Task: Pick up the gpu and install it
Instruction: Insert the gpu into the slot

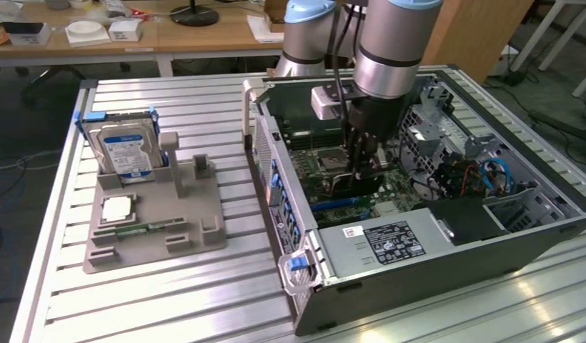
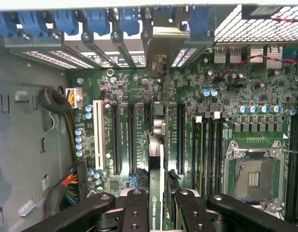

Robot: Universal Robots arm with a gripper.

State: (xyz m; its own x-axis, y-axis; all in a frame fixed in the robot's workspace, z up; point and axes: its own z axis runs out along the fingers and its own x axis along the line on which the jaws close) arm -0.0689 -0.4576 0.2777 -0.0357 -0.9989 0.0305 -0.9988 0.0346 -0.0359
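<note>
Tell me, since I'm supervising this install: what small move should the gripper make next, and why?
Probably ease straight down: the black gripper is shut on the black, silver-bracketed gpu, held edge-on over the long black slots, its bracket toward the perforated rear covers; it looks not yet seated.

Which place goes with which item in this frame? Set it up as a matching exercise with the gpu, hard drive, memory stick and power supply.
Items:
1. gpu
2. hard drive
3. memory stick
4. power supply

Places:
A. lying flat on the grey holder
B. mounted in the computer case, label facing up
C. clamped edge-on in the end effector, over the motherboard
D. standing upright in the grey holder

Pairs: 1-C, 2-D, 3-A, 4-B
</note>
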